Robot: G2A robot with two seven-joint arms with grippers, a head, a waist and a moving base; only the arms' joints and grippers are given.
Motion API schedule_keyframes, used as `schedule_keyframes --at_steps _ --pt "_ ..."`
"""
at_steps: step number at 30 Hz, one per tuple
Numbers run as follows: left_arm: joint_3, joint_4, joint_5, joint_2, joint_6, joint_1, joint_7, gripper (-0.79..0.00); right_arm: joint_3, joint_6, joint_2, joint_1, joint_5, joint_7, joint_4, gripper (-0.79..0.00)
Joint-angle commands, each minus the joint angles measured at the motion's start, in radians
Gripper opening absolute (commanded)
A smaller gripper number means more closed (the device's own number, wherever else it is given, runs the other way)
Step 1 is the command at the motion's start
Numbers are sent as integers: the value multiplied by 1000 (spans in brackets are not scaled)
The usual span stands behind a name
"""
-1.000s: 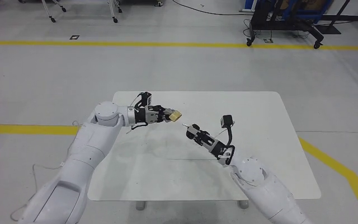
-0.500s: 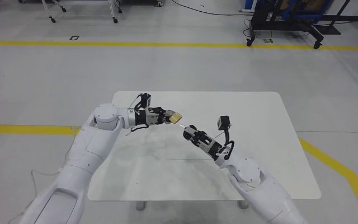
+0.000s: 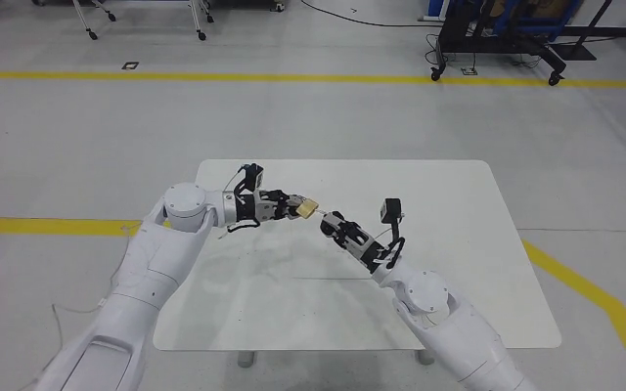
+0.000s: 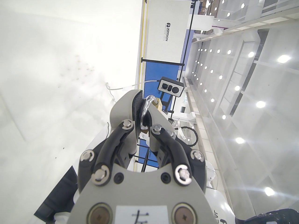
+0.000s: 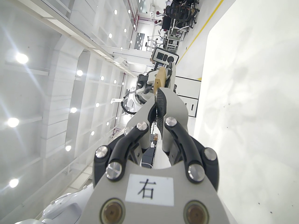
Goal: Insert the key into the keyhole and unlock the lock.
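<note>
Though tiny from the top, clearly a small brass lock (image 3: 308,206) with a shiny silver shackle, held up over the white tabletop (image 3: 440,195). Pinched at the shackle end by the left claw (image 3: 291,205), with the brass body sticking out toward the right claw (image 3: 330,223). Pressed together there on a thin key (image 5: 155,93), right up against the lock's end. Can't tell whether actually in.

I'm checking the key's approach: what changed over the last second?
The right hand, shut on the key, moved toward the lock, closing the gap; the key's tip is now at the lock, insertion unclear. The left hand kept its grip on the lock, hardly shifting.
</note>
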Motion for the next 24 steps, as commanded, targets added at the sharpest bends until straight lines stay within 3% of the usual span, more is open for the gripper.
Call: schedule_keyframes --at_steps 1,12,24 --pt "0 -8 3 0 3 4 5 -785 1 6 -2 -1 -8 -9 0 -785" --pt "-2 -23 9 2 7 12 15 -785 -4 21 -11 -5 -45 -6 -4 -785" --pt "-2 -29 41 7 4 7 2 -785 31 34 -5 -19 -50 132 -20 -785"
